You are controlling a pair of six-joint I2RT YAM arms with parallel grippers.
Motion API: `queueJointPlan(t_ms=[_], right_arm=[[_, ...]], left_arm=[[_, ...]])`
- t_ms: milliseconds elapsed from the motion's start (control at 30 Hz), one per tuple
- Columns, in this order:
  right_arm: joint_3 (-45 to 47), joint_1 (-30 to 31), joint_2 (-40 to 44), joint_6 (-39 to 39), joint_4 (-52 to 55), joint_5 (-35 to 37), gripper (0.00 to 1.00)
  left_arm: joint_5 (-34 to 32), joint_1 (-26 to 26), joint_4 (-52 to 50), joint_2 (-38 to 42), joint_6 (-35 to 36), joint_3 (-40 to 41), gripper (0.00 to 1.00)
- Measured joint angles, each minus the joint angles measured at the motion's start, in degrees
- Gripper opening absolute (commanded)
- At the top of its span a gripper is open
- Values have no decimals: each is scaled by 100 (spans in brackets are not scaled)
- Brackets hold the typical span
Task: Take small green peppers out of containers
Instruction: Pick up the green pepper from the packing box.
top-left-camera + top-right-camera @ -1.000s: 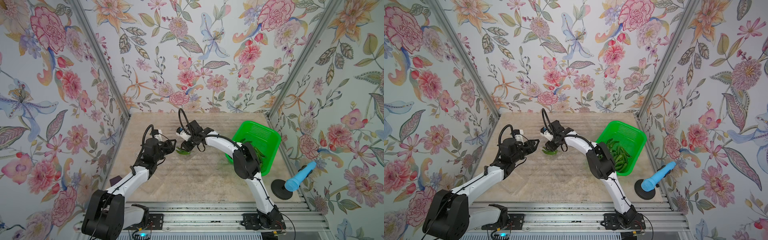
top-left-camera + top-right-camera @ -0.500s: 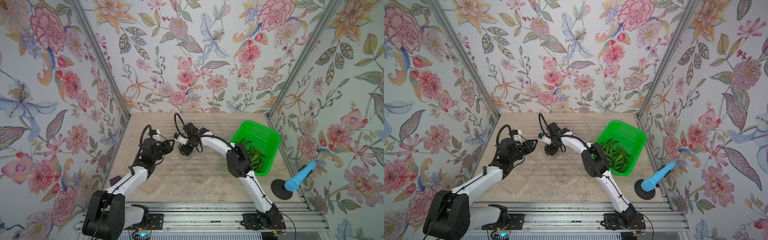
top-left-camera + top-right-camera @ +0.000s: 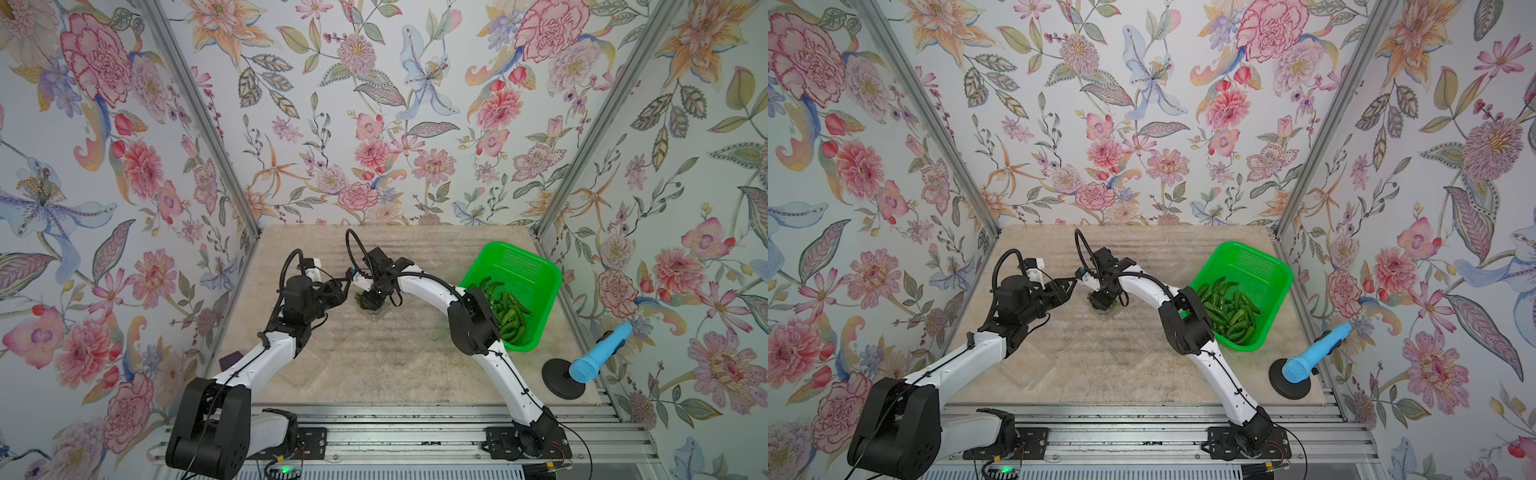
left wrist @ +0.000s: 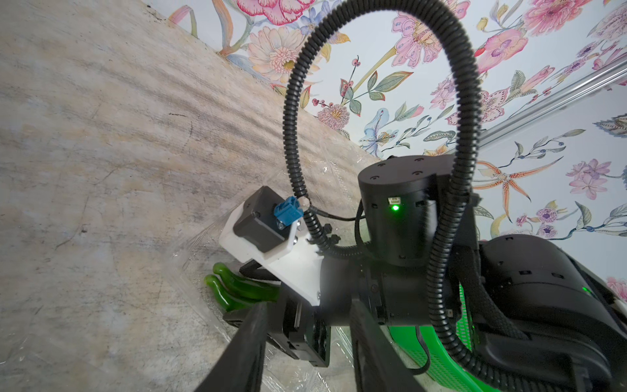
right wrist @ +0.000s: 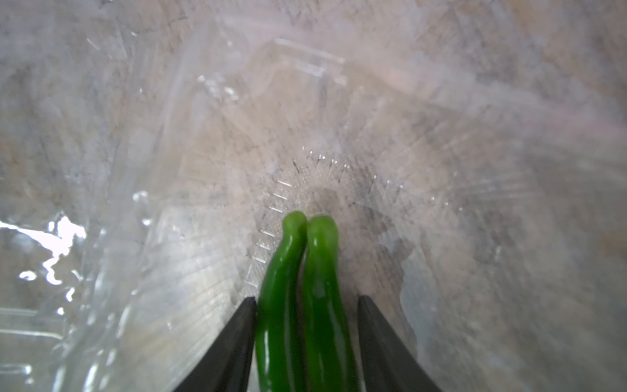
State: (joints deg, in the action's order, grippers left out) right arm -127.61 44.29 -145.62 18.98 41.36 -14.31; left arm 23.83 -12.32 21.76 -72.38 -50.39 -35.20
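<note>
Right then, the right gripper (image 5: 307, 342) was down inside a clear container (image 5: 237, 142) near the middle of the table (image 3: 374, 365), its two dark fingers (image 5: 234, 346) on either side of a pair of small green peppers (image 5: 305, 288). I counted two peppers lying side by side between the jaws, tips together, and the left-hand one touched its finger while the other sat just shy of the opposite finger, so the grip was still closing on them. In both top views that spot showed as a dab of green under the right gripper (image 3: 368, 300) (image 3: 1100, 302).

Over at three o'clock on the table stood one bright green basket (image 3: 536, 266), tilted a little, with a heap of peppers (image 3: 1229, 311) piled in its near half; too many overlapped to count, well over a dozen.

Other clear containers were hard to make out: one faint see-through one (image 3: 1034, 370) lay at about seven o'clock, by the left arm, and I couldn't say how many more there were.

The left gripper (image 3: 347, 284) hung just beside the right wrist at nine o'clock from it, jaws partly apart and nothing in them
</note>
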Motion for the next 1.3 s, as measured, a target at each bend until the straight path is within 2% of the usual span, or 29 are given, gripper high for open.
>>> queueJointPlan(t_ms=[133, 367, 733, 1000, 1300], right_arm=[[-96, 0, 0, -57, -20, -7, 18], [-173, 0, 33, -96, -109, -2, 9], [-79, -11, 343, -186, 55, 90, 6], [131, -50, 905, -190, 83, 129, 4], [1102, -411, 1930, -319, -144, 120, 4]], left_arm=[[0, 0, 0, 0, 0, 0, 43], [-4, 0, 0, 0, 4, 4, 43], [-4, 2, 0, 7, 4, 9, 43], [-7, 4, -2, 66, 4, 9, 43], [-13, -37, -11, 70, 9, -33, 43]])
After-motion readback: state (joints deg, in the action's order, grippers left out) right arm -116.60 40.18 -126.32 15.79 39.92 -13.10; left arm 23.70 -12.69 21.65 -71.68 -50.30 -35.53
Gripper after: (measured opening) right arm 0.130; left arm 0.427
